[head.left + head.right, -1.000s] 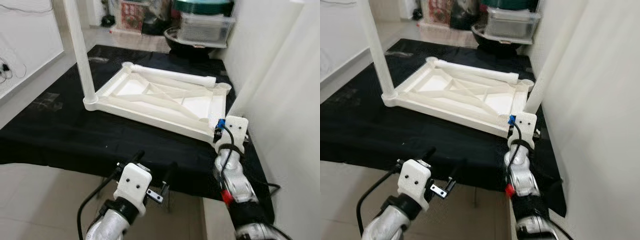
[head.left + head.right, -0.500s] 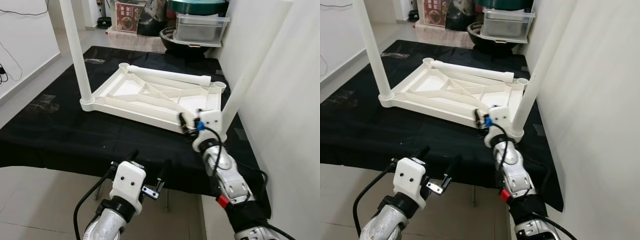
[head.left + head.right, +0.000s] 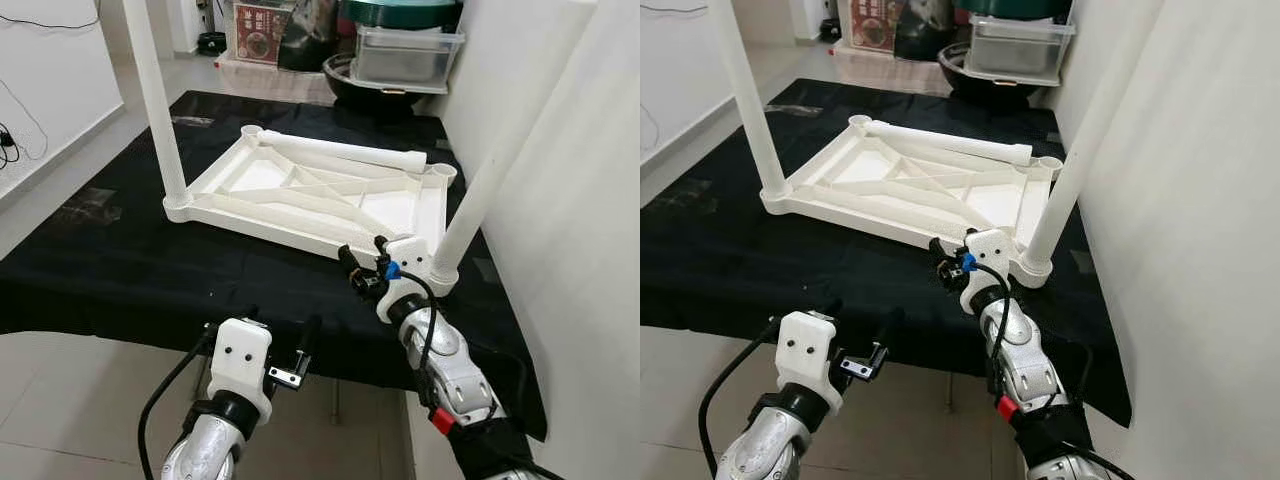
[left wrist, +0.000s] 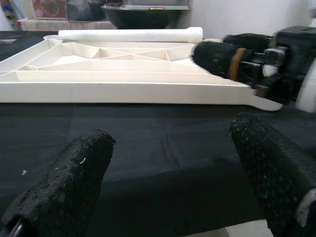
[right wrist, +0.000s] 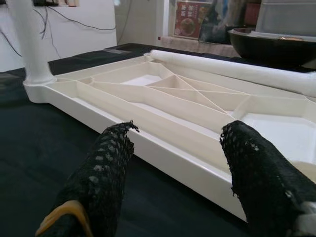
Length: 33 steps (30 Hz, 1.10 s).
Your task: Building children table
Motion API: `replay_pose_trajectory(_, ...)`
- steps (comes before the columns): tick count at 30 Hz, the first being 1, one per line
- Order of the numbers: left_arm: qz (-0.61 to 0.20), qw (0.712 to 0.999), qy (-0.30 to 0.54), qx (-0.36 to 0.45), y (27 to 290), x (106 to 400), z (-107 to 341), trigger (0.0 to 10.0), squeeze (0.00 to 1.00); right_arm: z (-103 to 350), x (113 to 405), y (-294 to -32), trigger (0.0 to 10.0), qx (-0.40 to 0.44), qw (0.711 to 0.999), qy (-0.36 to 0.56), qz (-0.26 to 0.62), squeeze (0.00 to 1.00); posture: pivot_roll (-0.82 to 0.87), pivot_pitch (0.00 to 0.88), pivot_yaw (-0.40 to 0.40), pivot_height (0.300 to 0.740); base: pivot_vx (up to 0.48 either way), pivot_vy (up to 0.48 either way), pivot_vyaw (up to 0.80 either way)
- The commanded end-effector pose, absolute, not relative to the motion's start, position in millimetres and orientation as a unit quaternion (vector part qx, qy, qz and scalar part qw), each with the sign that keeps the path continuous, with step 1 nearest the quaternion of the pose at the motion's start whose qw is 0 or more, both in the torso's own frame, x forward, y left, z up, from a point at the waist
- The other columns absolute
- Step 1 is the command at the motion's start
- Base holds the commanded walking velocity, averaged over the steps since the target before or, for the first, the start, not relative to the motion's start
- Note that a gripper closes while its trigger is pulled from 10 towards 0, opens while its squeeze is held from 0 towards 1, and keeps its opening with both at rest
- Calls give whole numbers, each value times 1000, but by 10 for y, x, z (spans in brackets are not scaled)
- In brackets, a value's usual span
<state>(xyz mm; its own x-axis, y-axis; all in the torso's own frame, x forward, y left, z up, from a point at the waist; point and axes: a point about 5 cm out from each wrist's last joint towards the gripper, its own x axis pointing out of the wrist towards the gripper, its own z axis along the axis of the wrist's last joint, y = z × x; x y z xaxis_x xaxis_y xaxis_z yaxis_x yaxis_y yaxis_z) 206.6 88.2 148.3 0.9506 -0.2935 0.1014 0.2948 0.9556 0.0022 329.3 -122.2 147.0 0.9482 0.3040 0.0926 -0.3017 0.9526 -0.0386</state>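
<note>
The white tabletop (image 3: 320,195) lay upside down on a black cloth (image 3: 120,260), ribbed underside up, its long axis running left to right across the robot's front. Two legs stood upright in its near corners, the left leg (image 3: 155,110) and the right leg (image 3: 490,180); a third, loose leg (image 3: 340,152) lay along the far edge. The right gripper (image 3: 362,265) hovered at the near edge, just left of the right leg, fingers spread and empty. The left gripper (image 3: 280,335) hung nearer the robot, over the cloth's front edge, also spread and empty.
</note>
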Motion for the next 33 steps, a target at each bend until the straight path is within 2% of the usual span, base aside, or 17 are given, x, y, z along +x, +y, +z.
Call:
replay_pose_trajectory(1, -149, 988, -34, -6, 893, 2067, 1428, 10000, 0, 1444, 3267, -1185, 10000, -11, 986, -42, 159, 0, 87, 51, -85, 740, 0, 480, 0)
replay_pose_trajectory(12, -126, 992, -14, -12, 947, 2091, 1393, 10000, 0, 1457, 3268, -1168, 10000, -13, 986, -45, 157, 0, 85, 56, -90, 740, 0, 480, 0)
replay_pose_trajectory(22, -122, 992, -7, -6, 957, 2093, 1390, 10000, 0, 1433, 3236, -1161, 10000, -15, 987, -40, 153, 0, 87, 75, -84, 740, 0, 0, 0)
replay_pose_trajectory(27, -127, 992, -4, -4, 947, 2089, 1388, 10000, 0, 1392, 3187, -1140, 10000, -13, 987, -34, 154, 0, 88, 77, -77, 740, 0, 0, -680)
replay_pose_trajectory(33, -127, 992, -3, -2, 947, 2087, 1389, 10000, 0, 1386, 3179, -1143, 10000, -19, 988, -36, 150, 0, 86, 74, -80, 740, 0, 0, 0)
